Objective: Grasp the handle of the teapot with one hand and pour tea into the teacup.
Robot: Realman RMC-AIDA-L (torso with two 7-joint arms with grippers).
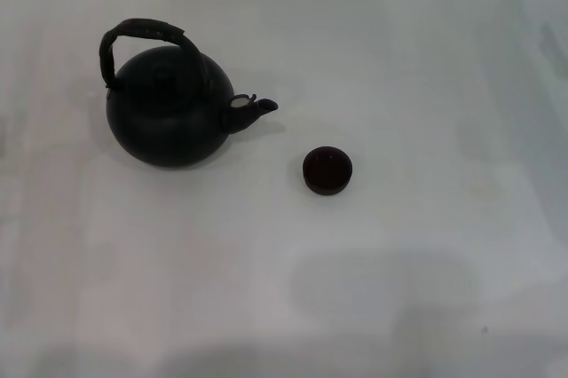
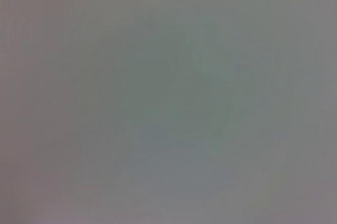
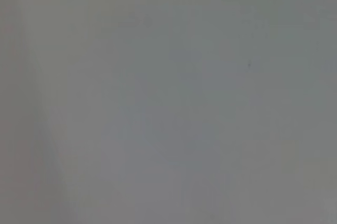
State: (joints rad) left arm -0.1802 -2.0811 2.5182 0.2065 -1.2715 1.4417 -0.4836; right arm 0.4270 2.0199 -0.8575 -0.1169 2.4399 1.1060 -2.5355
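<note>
Where the table (image 1: pixel 426 59) lies bare, upright teapot (image 1: pixel 170 110), spout toward nearby teacup (image 1: pixel 327 169)

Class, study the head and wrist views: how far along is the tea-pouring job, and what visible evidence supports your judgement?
The teapot stands upright on the white table, handle arched above it, spout aimed toward the teacup, which sits apart from it. Neither tool appears in any view, so nothing is in hand. Whether the cup holds tea cannot be told, so this fits either the moment before grasping or after the pot was set back.
</note>
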